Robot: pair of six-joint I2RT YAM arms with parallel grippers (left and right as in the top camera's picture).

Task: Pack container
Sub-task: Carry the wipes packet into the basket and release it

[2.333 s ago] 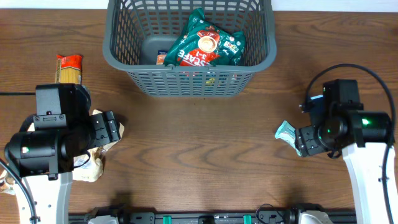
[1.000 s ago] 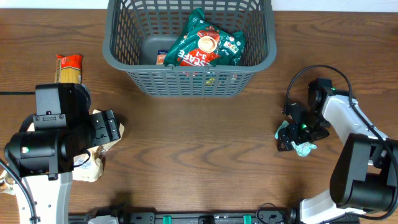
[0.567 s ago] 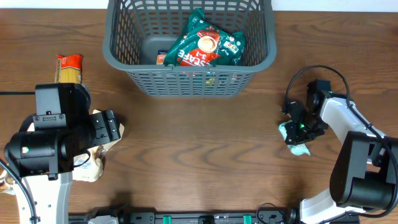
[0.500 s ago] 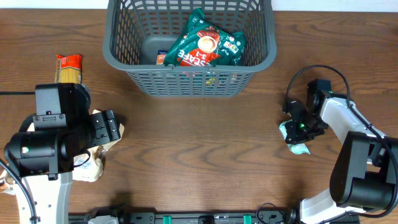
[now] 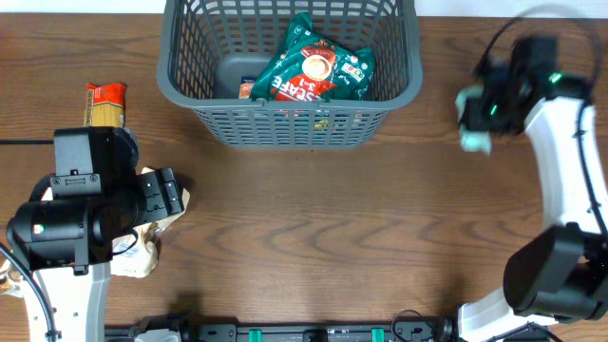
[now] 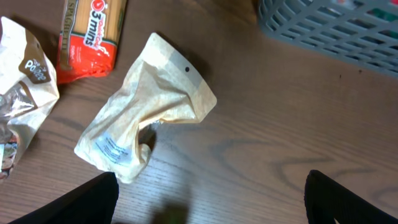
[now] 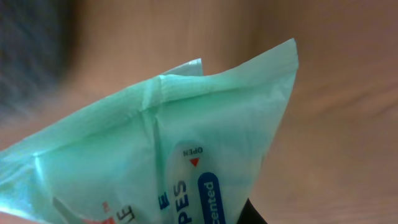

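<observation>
The dark grey slatted container point(image 5: 186, 90) stands at the back middle of the table with a green coffee packet point(image 5: 318, 66) lying inside. My right gripper point(image 5: 475, 112) is lifted off the table just right of the container and is shut on a pale green wipes packet point(image 5: 472, 138) point(image 7: 155, 149), which fills the right wrist view. Over the front left of the table my left gripper point(image 6: 208, 214) stands open, its dark fingers point(image 6: 87, 202) apart, nothing between them. A crumpled tan pouch point(image 6: 146, 112) lies just beyond it.
A red and yellow pasta pack point(image 5: 104, 103) point(image 6: 90, 34) lies at the left. A white and brown bag point(image 6: 22, 93) sits at the far left edge. Brown tabletop point(image 5: 313, 218) stretches between the arms.
My right gripper closed on the wipes packet on the table at the right, then lifted it and carried it back towards the container's right side. The left arm has not moved.
</observation>
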